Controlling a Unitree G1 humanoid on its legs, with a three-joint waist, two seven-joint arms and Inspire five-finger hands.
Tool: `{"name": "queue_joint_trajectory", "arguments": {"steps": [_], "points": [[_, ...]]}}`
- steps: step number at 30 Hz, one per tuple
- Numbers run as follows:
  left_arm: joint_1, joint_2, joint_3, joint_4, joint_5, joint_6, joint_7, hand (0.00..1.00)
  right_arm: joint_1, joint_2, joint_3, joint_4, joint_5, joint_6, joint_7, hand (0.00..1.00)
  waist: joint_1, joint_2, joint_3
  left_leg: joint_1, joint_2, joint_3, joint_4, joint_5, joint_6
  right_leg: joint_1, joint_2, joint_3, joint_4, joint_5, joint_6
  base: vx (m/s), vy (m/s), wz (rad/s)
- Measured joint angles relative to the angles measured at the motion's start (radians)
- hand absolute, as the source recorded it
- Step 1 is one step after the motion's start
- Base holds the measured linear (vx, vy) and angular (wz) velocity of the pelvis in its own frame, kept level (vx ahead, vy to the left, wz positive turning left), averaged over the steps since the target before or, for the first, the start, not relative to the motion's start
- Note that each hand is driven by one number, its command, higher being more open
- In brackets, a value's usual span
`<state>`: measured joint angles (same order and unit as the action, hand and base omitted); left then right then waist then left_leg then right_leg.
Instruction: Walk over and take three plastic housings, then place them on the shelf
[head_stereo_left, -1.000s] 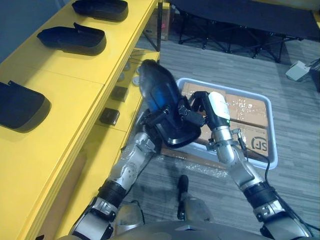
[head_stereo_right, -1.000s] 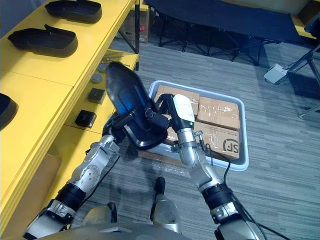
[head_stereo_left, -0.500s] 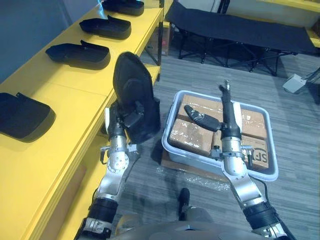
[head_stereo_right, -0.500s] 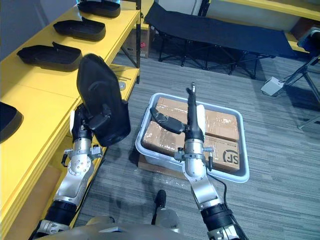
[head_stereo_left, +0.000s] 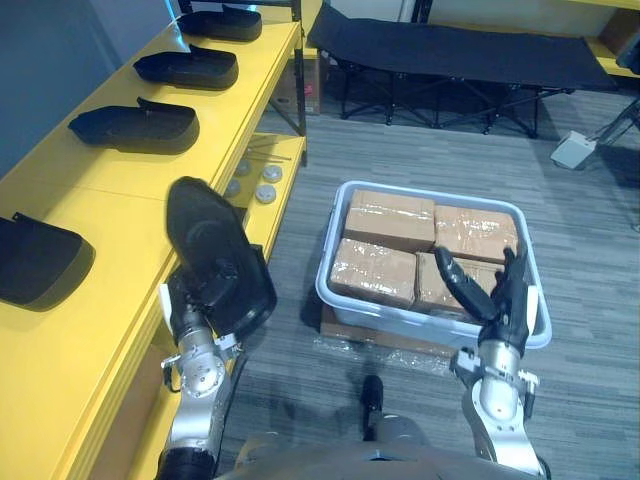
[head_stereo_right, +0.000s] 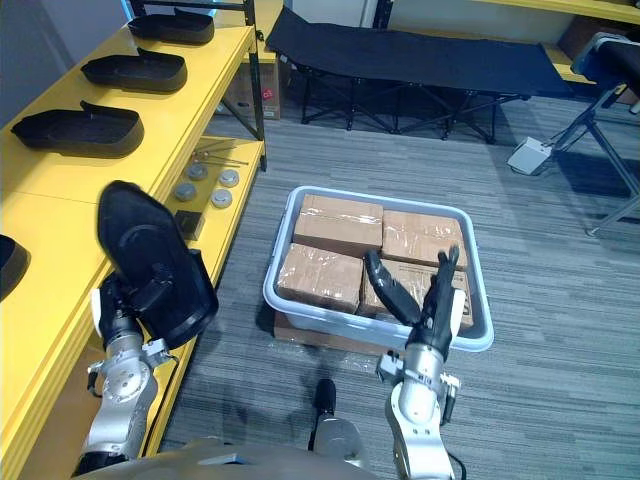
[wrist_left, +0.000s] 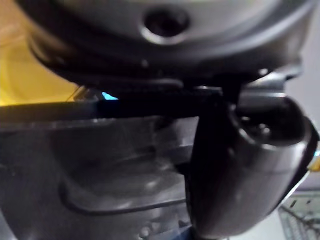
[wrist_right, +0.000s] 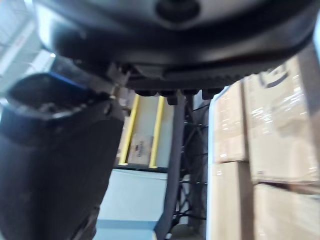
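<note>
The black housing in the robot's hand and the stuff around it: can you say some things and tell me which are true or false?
1. The left hand grips a black housing. True.
2. The right hand grips a housing too. False: its fingers are straight and hold nothing, above the tray.
3. The tray holds cardboard boxes. True.
4. The yellow shelf has nothing on it. False: several more housings lie along it.

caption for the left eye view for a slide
Left hand grips a black housing beside the yellow shelf; right hand open near the bin of boxes.
</note>
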<state>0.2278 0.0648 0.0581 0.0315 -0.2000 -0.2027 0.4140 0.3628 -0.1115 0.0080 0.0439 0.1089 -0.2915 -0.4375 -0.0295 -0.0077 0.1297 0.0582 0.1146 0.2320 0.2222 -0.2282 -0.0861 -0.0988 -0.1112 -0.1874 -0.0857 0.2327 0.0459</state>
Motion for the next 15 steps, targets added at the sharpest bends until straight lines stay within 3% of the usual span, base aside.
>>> {"name": "queue_joint_trajectory", "arguments": {"steps": [7, 15], "points": [[0.058, -0.017, 0.000, -0.235, -0.045, -0.054, -0.074, 0.00, 0.007, 0.019, 0.055, 0.081, 0.061, 0.030, 0.068, 1.00, 0.034, 0.031, -0.017, -0.017, -0.004, -0.046, 0.001, -0.002, 0.012, 0.019, -0.012, -0.062, 0.000, -0.026, -0.012, -0.04, 0.004, 0.19], [0.127, -0.030, 0.050, -0.371, -0.045, -0.058, -0.082, 0.00, -0.234, -0.002, 0.230, 0.162, 0.056, 0.030, 0.069, 1.00, 0.141, 0.036, -0.019, -0.053, -0.009, -0.218, -0.015, 0.047, -0.003, 0.076, -0.028, -0.235, 0.000, -0.029, -0.013, 0.00, -0.023, 0.61]]}}
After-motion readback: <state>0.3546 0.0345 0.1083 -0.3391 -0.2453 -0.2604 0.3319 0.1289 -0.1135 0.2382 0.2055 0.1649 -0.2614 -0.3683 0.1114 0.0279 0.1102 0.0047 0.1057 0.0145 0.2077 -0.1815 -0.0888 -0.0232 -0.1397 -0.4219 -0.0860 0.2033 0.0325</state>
